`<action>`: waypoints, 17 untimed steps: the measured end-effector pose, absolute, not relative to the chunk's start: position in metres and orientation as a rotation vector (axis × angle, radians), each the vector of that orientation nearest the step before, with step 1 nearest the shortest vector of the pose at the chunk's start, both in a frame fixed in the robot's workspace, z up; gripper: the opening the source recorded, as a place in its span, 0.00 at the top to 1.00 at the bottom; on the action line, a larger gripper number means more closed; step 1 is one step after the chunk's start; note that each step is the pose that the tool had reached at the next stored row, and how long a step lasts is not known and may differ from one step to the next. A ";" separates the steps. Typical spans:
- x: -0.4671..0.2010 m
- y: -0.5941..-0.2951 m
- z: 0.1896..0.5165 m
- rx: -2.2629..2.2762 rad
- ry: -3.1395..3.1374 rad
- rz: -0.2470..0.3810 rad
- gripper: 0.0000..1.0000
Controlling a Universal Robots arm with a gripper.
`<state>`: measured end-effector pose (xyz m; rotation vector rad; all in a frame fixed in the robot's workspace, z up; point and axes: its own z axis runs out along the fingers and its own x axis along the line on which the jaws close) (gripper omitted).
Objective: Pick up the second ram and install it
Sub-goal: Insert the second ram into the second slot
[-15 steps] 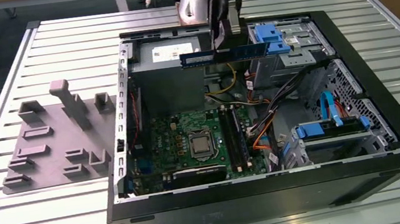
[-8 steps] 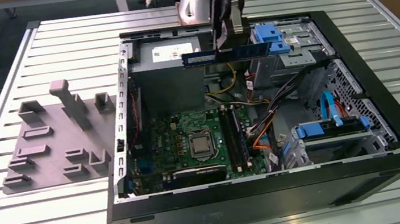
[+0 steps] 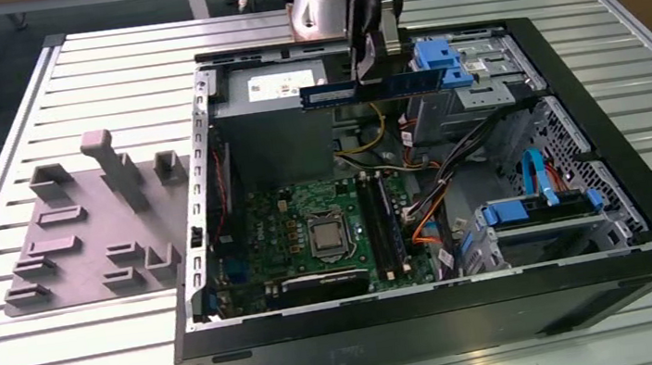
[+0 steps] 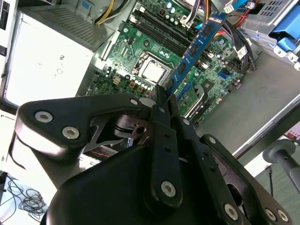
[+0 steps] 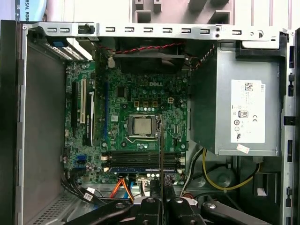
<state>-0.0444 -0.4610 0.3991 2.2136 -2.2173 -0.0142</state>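
Holding the second ram (image 3: 328,95) up over the open computer case (image 3: 443,322), we had the pick-up done and the install not yet made. Our gripper (image 3: 376,72) was closed on the stick near its middle, with the fingers (image 4: 164,136) pinching its flat faces. It hung level, high above the case floor, between the power supply (image 3: 270,85) and the drive cage (image 3: 463,82). In the first wrist view we saw the ram edge-on as a thin line over the motherboard (image 5: 140,93), lying crosswise to the memory slots (image 5: 140,157) and touching none. We judged that seating it was all that remained.
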 end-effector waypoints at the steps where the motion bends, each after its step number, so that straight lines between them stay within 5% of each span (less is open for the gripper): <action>1: -0.044 -0.461 0.399 2.214 -2.217 -0.014 0.86; 17: -0.038 -0.461 0.399 2.214 -2.217 -0.014 0.86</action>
